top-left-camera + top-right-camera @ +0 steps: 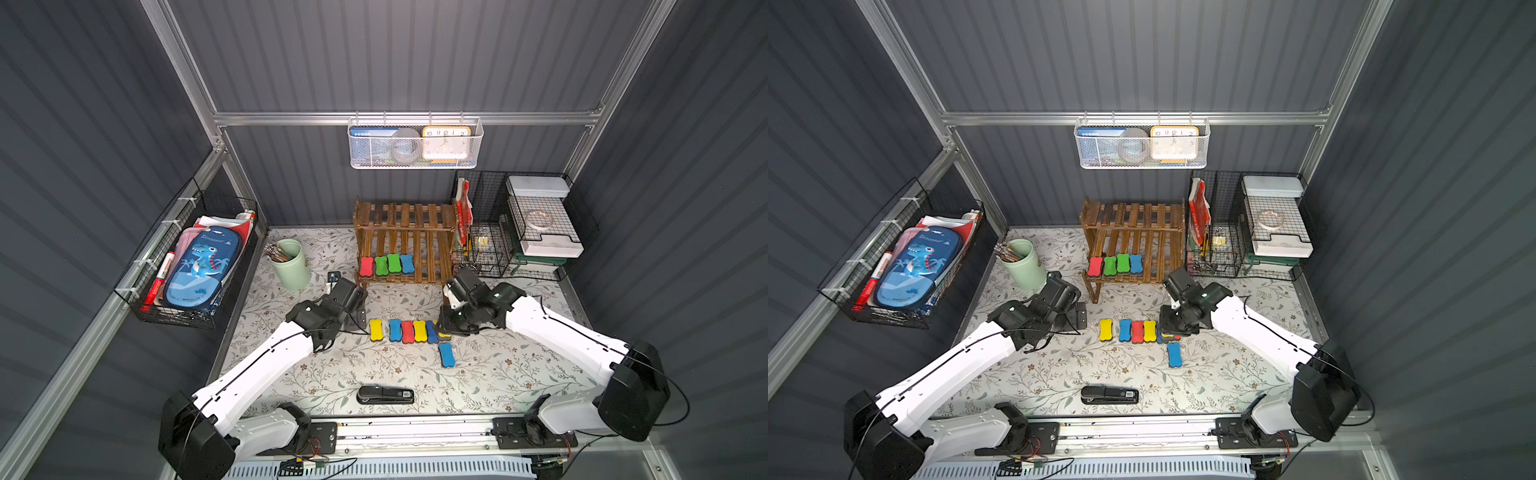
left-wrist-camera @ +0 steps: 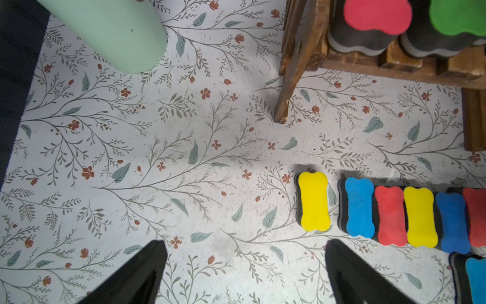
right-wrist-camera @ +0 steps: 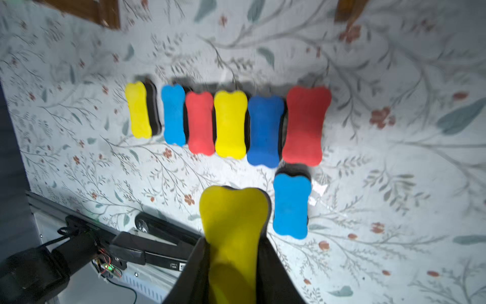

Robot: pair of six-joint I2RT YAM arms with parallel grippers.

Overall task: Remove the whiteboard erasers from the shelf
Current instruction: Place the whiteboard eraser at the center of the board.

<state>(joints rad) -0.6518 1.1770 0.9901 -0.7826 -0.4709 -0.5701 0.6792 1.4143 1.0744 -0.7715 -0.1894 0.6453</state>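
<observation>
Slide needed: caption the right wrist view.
Right gripper holds a yellow eraser over seven erasers on the table.

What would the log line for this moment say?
right end effector: shut on yellow eraser | left end effector: open | shelf: holds four erasers

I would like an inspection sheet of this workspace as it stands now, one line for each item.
Surface: floral tabletop; seven erasers lie on it.
Job's things: four whiteboard erasers (red, two green, blue) on the shelf, lower tier; row of six on the table, blue eraser apart from it.
Clutter: black stapler; green cup holding pencils.
Grippers: left gripper open, empty; right gripper shut on yellow eraser.
Cables: black cable along each arm; loose wires at the front rail.
Surroundings: white mesh basket with clock; black wire-grid organizer; wire basket with dinosaur pencil case.
</observation>
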